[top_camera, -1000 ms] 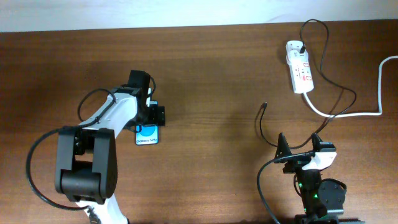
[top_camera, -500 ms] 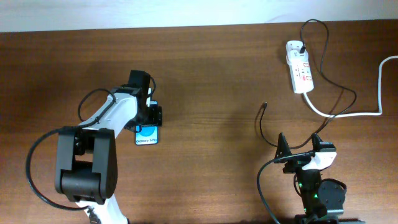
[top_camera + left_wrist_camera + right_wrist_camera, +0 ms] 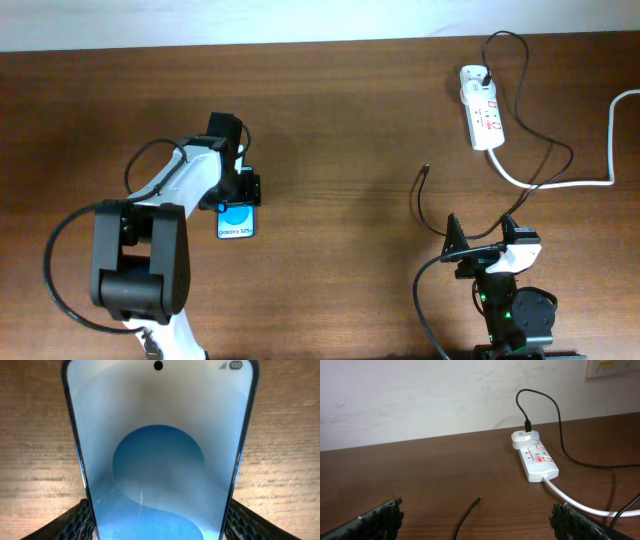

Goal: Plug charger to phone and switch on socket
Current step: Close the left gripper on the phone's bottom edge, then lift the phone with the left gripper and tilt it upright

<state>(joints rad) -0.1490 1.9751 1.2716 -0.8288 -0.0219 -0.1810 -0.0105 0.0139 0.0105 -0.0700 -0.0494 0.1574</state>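
Left of centre on the table (image 3: 340,120), the left gripper (image 3: 240,190) pinches the phone (image 3: 236,222) by its sides, the right gripper (image 3: 480,227) gapes empty, and the charger (image 3: 426,170) lies unplugged from the phone, the socket (image 3: 483,120) apparently untouched.

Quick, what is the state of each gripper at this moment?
Left gripper: closed on the phone, one finger against each long edge.
Right gripper: open, holding nothing.

I see a dark brown wooden table (image 3: 340,120) spread below me. A thick white cord (image 3: 570,184) curves over its far right part to the edge. Beyond the table stands a white wall (image 3: 420,395), with a pale wall plate (image 3: 612,367) mounted high on my right.
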